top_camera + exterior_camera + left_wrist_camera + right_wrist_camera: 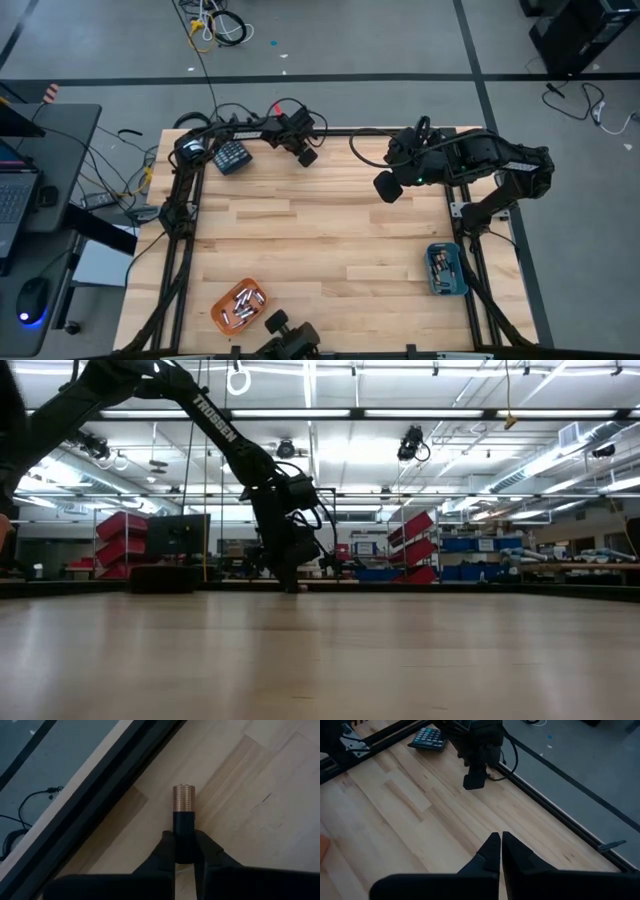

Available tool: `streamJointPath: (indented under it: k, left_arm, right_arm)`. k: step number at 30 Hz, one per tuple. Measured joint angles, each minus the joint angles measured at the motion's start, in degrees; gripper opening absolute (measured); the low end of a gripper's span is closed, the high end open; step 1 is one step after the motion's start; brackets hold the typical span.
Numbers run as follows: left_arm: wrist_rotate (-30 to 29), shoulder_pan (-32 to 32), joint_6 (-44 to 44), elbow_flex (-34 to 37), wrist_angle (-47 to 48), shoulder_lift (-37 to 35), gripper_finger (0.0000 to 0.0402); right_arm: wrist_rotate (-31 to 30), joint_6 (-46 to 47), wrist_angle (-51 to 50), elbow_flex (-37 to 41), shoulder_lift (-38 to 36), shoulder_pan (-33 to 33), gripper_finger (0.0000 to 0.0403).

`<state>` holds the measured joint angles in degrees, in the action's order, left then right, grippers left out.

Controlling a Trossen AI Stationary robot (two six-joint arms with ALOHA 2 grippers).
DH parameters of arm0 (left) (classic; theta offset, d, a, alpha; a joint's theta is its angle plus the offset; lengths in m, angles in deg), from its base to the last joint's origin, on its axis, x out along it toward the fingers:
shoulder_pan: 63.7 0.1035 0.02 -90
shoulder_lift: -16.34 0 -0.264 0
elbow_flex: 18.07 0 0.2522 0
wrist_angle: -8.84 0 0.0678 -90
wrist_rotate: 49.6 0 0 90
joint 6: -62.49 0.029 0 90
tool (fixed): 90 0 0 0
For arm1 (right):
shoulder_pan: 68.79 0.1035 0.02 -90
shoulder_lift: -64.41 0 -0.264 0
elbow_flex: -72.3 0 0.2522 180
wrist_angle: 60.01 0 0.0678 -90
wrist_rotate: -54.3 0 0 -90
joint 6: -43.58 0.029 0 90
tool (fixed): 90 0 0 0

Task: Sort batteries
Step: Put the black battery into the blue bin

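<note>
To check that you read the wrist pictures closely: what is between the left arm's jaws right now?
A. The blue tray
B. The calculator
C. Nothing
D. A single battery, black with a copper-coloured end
D: the left wrist view shows the left gripper with its jaws shut on one battery, copper-coloured end pointing away, above the wooden table.

The counter point(320, 240) is pale blond wood in long butcher-block strips, edged by a black frame point(180, 260). At the near left an orange tray point(222, 315) holds silvery and dark batteries point(243, 303); at the right a blue tray point(447, 288) holds more. The left pincer point(184, 851) is black, clasping a black battery point(183, 815) with a ribbed copper end. The far-left keypad block point(231, 156) is dark teal.
</note>
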<state>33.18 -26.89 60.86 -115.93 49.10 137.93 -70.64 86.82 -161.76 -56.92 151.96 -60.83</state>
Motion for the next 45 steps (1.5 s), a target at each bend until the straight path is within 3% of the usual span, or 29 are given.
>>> streamJointPath:
  k: [6,12,16,20,24,29,33,40,45]
  left_arm:
    - [1.64,-2.75,1.73,0.34,0.92,-4.99,0.0013]
    - [9.52,-6.33,5.02,0.22,0.66,-11.13,0.0013]
    - [17.93,-12.06,7.78,0.11,-0.34,-14.39,0.0013]
    - [18.65,-19.45,12.20,0.11,-2.65,-15.26,0.0013]
    - [18.64,-25.47,13.92,0.05,-9.98,-15.79,0.0013]
    - [17.95,-29.34,21.05,0.07,-14.35,-15.79,0.0013]
    - [12.42,-32.17,29.67,0.07,-13.90,-15.70,0.0013]
    - [9.83,-35.20,39.17,0.04,-13.74,-15.24,0.0012]
    - [10.17,-35.71,41.48,0.04,-4.75,-15.24,0.0012]
  right_arm:
    - [-2.13,1.12,-0.10,0.78,0.00,0.53,0.0007]
    - [-5.81,5.82,-1.71,6.30,-2.26,2.07,0.0003]
    - [-5.88,10.13,-1.81,11.81,-6.56,2.80,0.0002]
    - [-5.94,13.71,-0.59,19.71,-11.69,4.50,0.0005]
    - [-8.94,13.58,8.62,32.06,-16.98,10.33,0.0007]
    - [-13.94,8.71,27.65,50.42,-20.87,21.46,0.0004]
    - [-13.56,5.13,42.64,60.55,-20.46,26.25,0.0002]
    - [-10.60,4.06,60.32,68.63,-17.36,27.32,0.0006]
    - [-9.96,2.34,64.19,69.07,-14.72,26.94,0.0006]
